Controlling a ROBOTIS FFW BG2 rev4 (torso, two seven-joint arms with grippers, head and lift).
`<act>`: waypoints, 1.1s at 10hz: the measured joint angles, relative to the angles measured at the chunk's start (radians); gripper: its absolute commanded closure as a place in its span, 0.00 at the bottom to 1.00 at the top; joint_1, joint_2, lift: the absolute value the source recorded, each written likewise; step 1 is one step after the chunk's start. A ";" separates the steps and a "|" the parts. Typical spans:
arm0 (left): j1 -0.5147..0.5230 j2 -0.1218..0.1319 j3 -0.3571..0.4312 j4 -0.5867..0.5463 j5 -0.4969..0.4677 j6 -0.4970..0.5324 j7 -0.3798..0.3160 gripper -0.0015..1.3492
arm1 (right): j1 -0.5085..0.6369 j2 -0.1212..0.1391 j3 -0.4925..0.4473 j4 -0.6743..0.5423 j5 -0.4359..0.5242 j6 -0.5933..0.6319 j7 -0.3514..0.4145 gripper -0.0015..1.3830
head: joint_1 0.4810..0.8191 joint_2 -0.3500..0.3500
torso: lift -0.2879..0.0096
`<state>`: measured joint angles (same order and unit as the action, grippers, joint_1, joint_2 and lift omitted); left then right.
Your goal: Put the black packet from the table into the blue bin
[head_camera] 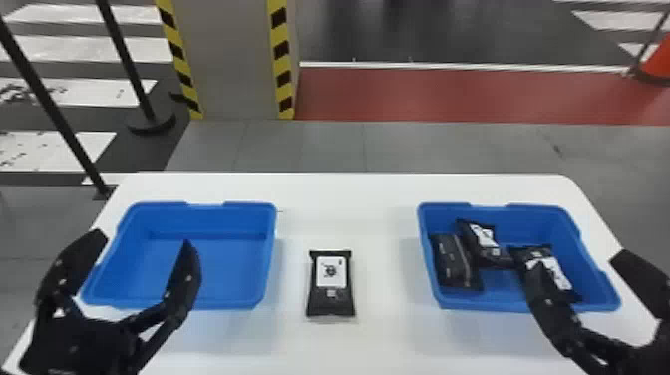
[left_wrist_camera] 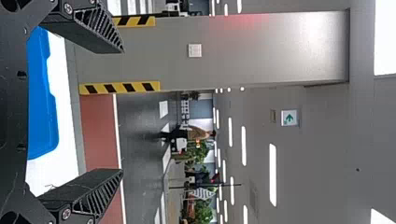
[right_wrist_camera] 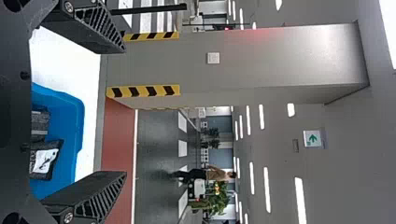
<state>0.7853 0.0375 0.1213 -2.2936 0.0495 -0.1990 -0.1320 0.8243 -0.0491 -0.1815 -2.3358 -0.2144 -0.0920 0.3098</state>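
We take the black packet [head_camera: 330, 301] on the bench [head_camera: 379, 199] as the hub of a clock, with twelve at the far edge. It lies flat, its white label [head_camera: 331, 272] facing up, between two blue bins and touching neither.

The left bin [head_camera: 249, 302], between nine and ten o'clock, is empty. The right bin [head_camera: 443, 206], between two and three, holds more black packets (we count three). On that bin's own dial, one [head_camera: 448, 262] lies at nine with no white label showing, another [head_camera: 482, 237] at about ten, close beside it, and the last [head_camera: 561, 274] near four.

Our left gripper [head_camera: 144, 239] comes in from eight o'clock, its jaws spread wide with nothing between them; the inner one shows across the left bin. Our right gripper [head_camera: 579, 263] comes in from four, its jaws also well apart and empty. Its inner one overlaps the packet near four in our head view, and we cannot tell whether they touch.

Beyond the bench, at eleven, we see a column [head_camera: 234, 60] edged in yellow and black stripes.
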 measured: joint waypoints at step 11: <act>0.006 -0.004 0.006 -0.001 0.004 -0.005 0.000 0.09 | -0.260 -0.035 0.056 0.137 0.020 0.249 0.110 0.06 | 0.63 0.60 | 0.60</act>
<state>0.7909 0.0337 0.1277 -2.2946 0.0538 -0.2037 -0.1320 0.5645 -0.0836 -0.1252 -2.1991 -0.1943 0.1567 0.4194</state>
